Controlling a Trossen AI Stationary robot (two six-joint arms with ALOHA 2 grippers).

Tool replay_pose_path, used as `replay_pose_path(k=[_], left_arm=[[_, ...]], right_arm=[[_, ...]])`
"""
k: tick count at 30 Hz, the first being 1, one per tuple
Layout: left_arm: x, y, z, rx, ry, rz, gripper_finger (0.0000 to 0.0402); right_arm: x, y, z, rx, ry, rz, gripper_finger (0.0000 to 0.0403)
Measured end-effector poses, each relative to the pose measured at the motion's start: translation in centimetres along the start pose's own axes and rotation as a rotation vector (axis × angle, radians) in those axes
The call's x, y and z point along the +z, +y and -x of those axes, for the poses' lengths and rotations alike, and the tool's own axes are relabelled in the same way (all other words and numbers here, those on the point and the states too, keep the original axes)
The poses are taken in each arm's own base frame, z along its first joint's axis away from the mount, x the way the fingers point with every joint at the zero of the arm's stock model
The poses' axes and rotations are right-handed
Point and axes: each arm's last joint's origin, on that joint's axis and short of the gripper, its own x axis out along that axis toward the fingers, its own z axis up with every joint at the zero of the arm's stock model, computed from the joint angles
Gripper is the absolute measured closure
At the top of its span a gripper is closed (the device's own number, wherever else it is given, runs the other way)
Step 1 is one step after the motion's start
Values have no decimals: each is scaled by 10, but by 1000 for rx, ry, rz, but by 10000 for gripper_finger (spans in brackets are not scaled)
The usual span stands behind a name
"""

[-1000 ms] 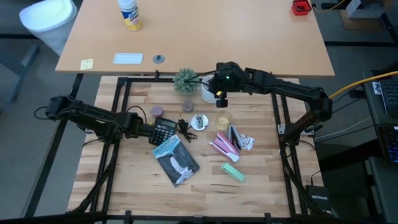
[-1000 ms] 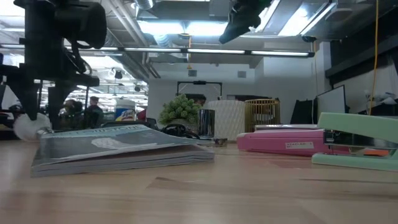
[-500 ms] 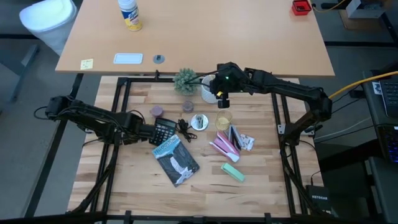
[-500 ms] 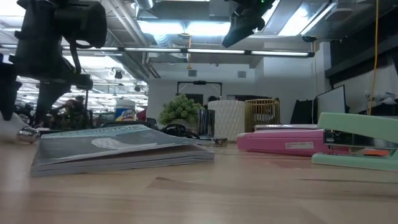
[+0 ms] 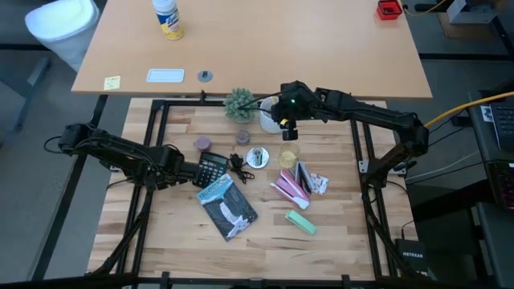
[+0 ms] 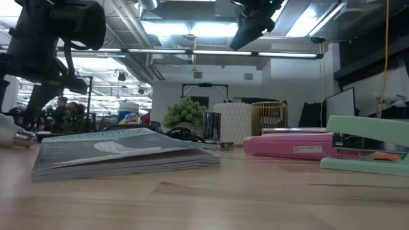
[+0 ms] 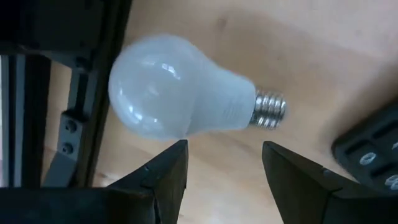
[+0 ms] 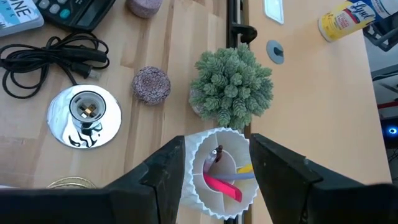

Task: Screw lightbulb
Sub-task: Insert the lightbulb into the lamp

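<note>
- While the left claw hovers spread and empty, the frosted white globe lightbulb lies loose on the pale wooden table, by its left edge, just left of the black calculator.
- Best move, I judge: pinch the globe, leaving the screw end free.
- Round shiny silver socket base sits mid-table.
- Right claw hangs spread above a white fluted cup.
- From overhead, the left arm hides the bulb.

arms: dark, jointed | right arm: green light | claw fingers: black, wedge-shaped
</note>
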Motion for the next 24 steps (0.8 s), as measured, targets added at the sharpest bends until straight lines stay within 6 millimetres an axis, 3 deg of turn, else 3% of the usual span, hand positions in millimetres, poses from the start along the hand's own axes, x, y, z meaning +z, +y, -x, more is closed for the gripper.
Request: replay_pose_path(k=[7, 14, 24], left_arm=[[5, 0, 0, -62, -140, 143, 204], [11, -4, 2, -206, -348, 159, 204], [6, -5, 1, -170, -223, 184, 204]], right_arm=[[0, 0, 0, 0, 0, 0, 219], [0, 0, 0, 0, 0, 0, 219], [0, 0, 0, 0, -1, 3, 219]])
